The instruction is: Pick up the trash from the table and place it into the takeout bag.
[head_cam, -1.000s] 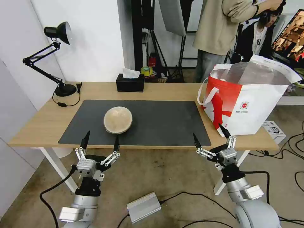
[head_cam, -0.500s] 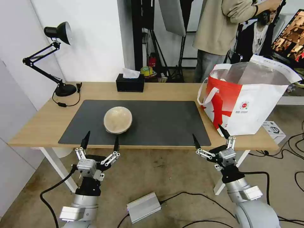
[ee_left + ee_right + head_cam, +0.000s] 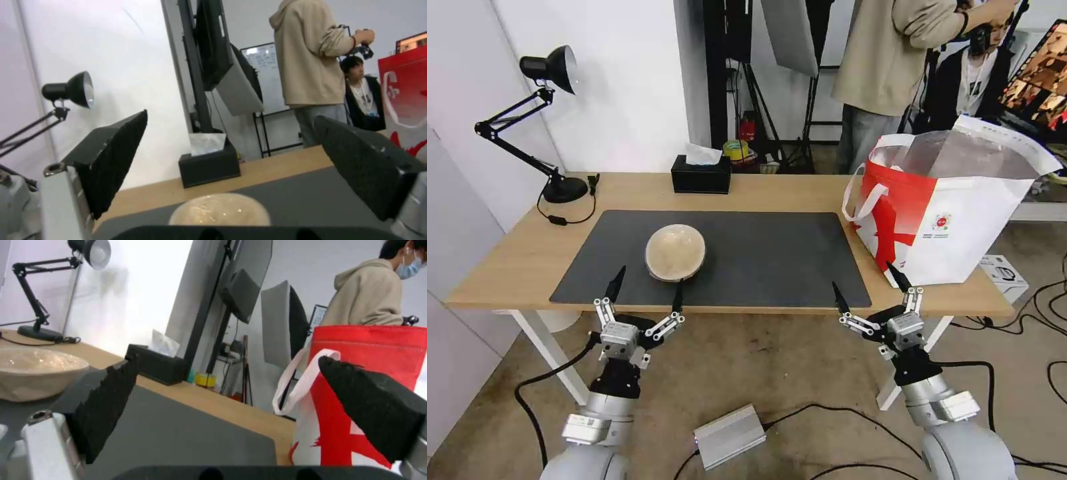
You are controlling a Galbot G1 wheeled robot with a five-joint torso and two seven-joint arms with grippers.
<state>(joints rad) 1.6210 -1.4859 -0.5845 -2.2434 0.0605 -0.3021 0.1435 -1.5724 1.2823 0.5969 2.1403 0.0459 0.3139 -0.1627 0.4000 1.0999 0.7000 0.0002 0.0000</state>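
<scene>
Left gripper [image 3: 646,285] now nearer beige bowl [image 3: 675,252]

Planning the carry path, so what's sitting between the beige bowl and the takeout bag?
Nothing: in the head view, only bare dark grey mat and a strip of table lie between the beige bowl and the takeout bag.

White wall [image 3: 627,80], cabled concrete floor [image 3: 774,373]

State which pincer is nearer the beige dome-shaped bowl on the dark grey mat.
Left. The left pincer, open, hangs at the table's near edge just in front of the beige dome-shaped bowl. The right pincer, open, sits far off beside the red-and-white takeout bag.
</scene>
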